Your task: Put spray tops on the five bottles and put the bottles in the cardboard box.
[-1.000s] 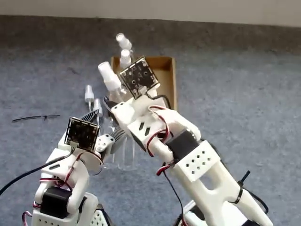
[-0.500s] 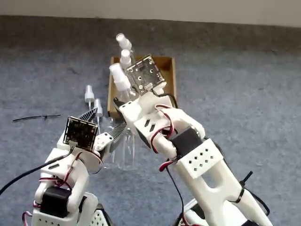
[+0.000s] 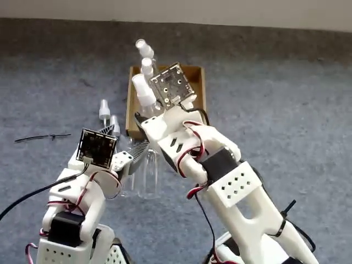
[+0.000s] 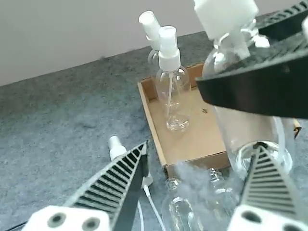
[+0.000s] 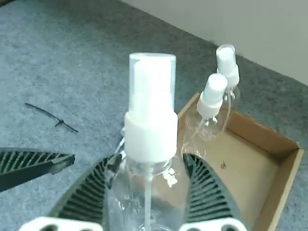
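1. In the high view the right arm's wrist is covering the body of the held bottle (image 3: 143, 91), so just its spray top is poking out. The uncapped bottles (image 3: 147, 173) are lying partly under the left arm, and their clear outlines are blurring together.
2. The right gripper (image 5: 147, 199) is clamping both fingers around the held bottle's body and keeping it upright over the 7 o'clock corner of the cardboard box (image 3: 199, 91).
3. The left gripper (image 4: 192, 192) is spreading wide and gripping nothing, hovering over the uncapped bottles at 6 o'clock from that same corner.
4. Five bottles are showing: one held, two uncapped bottles on the carpet (image 3: 275, 110), and two capped bottles (image 3: 147, 67) standing at the box's 11 o'clock corner.
5. Two loose spray tops (image 3: 104, 110) are lying at 9 o'clock from the box.
6. One cable tie (image 3: 41, 137) is lying farther out toward 9 o'clock.
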`<state>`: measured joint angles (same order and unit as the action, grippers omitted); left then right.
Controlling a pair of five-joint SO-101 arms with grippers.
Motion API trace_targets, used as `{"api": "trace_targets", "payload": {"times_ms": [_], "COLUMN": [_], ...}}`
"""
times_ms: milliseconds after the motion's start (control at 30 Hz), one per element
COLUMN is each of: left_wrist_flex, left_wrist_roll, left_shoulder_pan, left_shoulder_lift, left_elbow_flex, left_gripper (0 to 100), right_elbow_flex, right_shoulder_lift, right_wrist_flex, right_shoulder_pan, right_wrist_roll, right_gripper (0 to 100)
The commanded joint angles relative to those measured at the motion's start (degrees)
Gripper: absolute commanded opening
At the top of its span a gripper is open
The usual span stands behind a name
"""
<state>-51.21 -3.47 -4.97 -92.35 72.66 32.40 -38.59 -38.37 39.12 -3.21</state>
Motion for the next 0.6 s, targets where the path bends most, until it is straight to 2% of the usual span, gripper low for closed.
{"api": "trace_targets", "payload": {"times_ms": [0, 233, 400, 567], "left_wrist_flex": [-3.60, -2.73, 1.49, 1.76], "left_wrist_roll": [-0.18, -0.26, -0.53, -0.53], "left_shoulder_pan": [0.84, 1.19, 1.45, 3.65], "left_shoulder_lift": [0.22, 0.75, 0.75, 0.84], "left_elbow_flex": [-5.14, -4.62, -1.27, -1.36], "left_gripper": [31, 31, 31, 31], "right_elbow_flex": [-3.21, -3.21, -3.74, -3.74], "right_shoulder_lift": [-2.07, -2.51, -2.51, -2.51], "right_wrist_flex": [4.26, 2.42, -5.23, -7.08], "right_shoulder_pan": [-0.22, 4.18, 4.09, 4.09], "right_wrist_roll": [0.44, 0.44, 0.44, 0.44], "right_gripper": [0.4, 0.4, 0.4, 0.4]}}
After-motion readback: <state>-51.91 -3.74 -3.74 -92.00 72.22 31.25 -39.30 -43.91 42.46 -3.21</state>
